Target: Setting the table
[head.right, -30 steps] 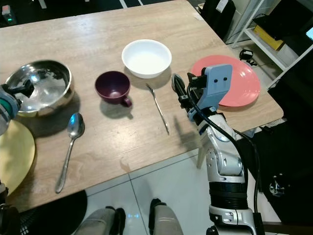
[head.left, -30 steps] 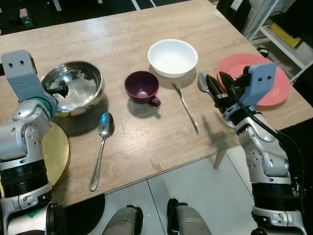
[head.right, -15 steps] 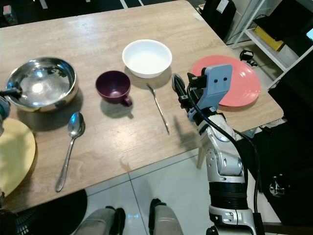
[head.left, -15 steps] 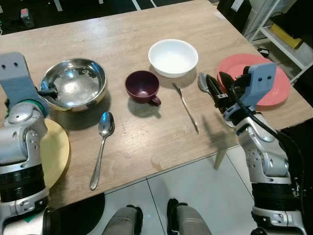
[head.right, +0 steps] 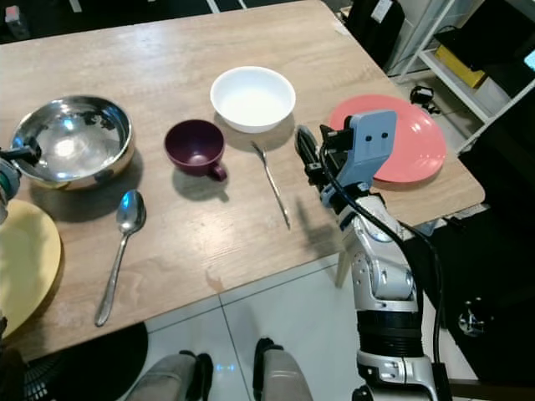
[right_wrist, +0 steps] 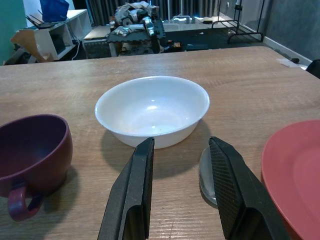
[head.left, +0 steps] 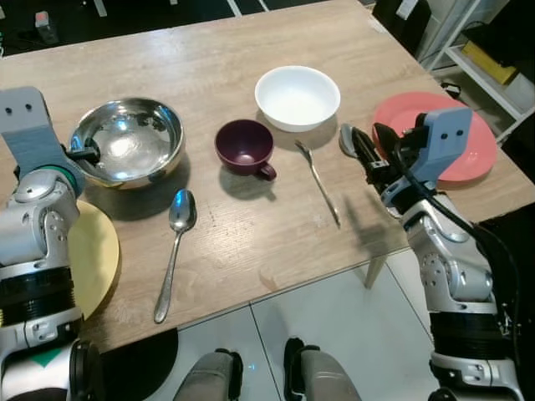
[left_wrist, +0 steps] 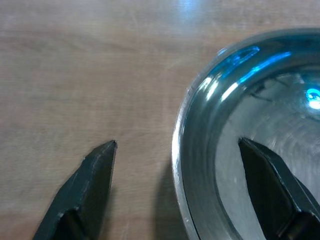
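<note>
On the bench (head.left: 251, 242), your steel bowl (head.left: 127, 150) sits at the left, its rim between the spread fingers of your left pincer (left_wrist: 175, 165). Your right pincer (right_wrist: 180, 200) hovers spread above a spoon (right_wrist: 206, 176), between the white bowl (right_wrist: 152, 110) and red plate (right_wrist: 292, 170).

I count the things on my wooden table (head.left: 251, 33).

I see two bowls. One is the shiny metal bowl (head.left: 127, 142). The other is the white bowl (head.left: 297, 97).

I see one cup, the purple cup (head.left: 244, 149). It sits between the two bowls.

I see two plates. The yellow plate (head.left: 90, 261) is near the metal bowl. The pink plate (head.left: 468, 150) is to the right of the white bowl.

I see two spoons and a fork. The big spoon (head.left: 171, 251) lies near the metal bowl. The fork lies just beside the purple cup. The second spoon (right_wrist: 207, 176) lies between the white bowl and the pink plate.
</note>
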`<state>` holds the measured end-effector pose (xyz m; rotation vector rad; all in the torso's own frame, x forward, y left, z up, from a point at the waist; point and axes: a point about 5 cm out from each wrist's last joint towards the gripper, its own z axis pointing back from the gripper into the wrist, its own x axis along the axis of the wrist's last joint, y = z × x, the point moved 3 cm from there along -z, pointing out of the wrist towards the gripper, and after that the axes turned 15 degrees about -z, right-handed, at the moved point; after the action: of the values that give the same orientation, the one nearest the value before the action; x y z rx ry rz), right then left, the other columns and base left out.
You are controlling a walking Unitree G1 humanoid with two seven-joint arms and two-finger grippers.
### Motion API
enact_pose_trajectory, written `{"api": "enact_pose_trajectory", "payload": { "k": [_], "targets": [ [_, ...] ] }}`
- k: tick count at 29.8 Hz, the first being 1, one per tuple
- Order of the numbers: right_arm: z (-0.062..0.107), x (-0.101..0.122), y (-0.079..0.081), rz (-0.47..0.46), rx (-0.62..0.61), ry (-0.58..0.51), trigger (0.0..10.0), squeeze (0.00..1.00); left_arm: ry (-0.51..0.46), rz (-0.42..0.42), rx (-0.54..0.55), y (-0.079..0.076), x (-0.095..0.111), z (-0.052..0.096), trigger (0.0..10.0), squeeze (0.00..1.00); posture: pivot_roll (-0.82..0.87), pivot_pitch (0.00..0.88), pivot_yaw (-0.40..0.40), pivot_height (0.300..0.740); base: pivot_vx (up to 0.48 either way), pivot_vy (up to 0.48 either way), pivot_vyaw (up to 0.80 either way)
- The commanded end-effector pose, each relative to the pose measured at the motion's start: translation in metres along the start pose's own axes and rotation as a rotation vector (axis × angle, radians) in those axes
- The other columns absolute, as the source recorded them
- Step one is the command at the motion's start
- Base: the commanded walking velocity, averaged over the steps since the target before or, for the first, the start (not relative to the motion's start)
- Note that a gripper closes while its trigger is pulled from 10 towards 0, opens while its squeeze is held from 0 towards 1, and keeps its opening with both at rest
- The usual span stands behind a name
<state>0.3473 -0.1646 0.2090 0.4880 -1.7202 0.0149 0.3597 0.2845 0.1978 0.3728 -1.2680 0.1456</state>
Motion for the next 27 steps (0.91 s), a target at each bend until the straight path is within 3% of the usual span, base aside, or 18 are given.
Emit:
{"api": "enact_pose_trajectory", "payload": {
  "k": [1,7,8,9,10,11,13,14,27],
  "targets": [
    [0.004,-0.003,-0.004,-0.003,-0.011,0.012,10.0,0.00,0.027,0.008,-0.012,0.002,-0.008,-0.003,10.0,0.00,0.09,0.132,0.048,0.740,0.000,0.000,0.00],
    [0.005,-0.003,-0.004,-0.002,-0.014,0.012,10.0,0.00,0.049,0.009,-0.018,0.002,-0.013,-0.007,10.0,0.00,0.09,0.133,0.052,0.740,0.000,0.000,0.00],
    [0.006,-0.002,-0.005,-0.002,-0.016,0.011,10.0,0.00,0.068,0.022,-0.003,0.005,-0.017,-0.009,7.4,0.00,0.08,0.134,0.051,0.740,0.000,0.000,0.00],
    [0.006,-0.002,-0.005,-0.002,-0.016,0.011,10.0,0.00,0.068,0.022,-0.003,0.005,-0.017,-0.009,7.4,0.00,0.08,0.134,0.051,0.740,0.000,0.000,0.00],
    [0.006,-0.002,-0.005,-0.001,-0.017,0.010,10.0,0.00,0.087,0.042,0.011,0.008,-0.022,-0.011,4.2,0.00,0.09,0.135,0.049,0.740,0.000,0.000,0.00],
    [0.006,-0.002,-0.005,-0.002,-0.017,0.011,10.0,0.00,0.099,0.058,0.021,0.009,-0.026,-0.012,2.2,0.00,0.09,0.136,0.047,0.740,0.000,0.000,0.00],
    [0.006,-0.002,-0.005,-0.002,-0.017,0.011,10.0,0.00,0.099,0.058,0.021,0.009,-0.026,-0.012,2.2,0.00,0.09,0.136,0.047,0.740,0.000,0.000,0.00],
    [0.005,-0.002,-0.005,-0.001,-0.015,0.011,10.0,0.00,0.104,0.075,0.025,0.011,-0.029,-0.013,0.0,0.00,0.09,0.137,0.044,0.740,0.000,0.000,0.00],
    [0.003,-0.002,-0.003,-0.004,-0.010,0.009,10.0,0.00,0.070,0.114,0.015,0.013,-0.023,-0.018,0.0,0.00,0.09,0.129,0.044,0.740,0.000,0.000,0.00]
  ]
}}
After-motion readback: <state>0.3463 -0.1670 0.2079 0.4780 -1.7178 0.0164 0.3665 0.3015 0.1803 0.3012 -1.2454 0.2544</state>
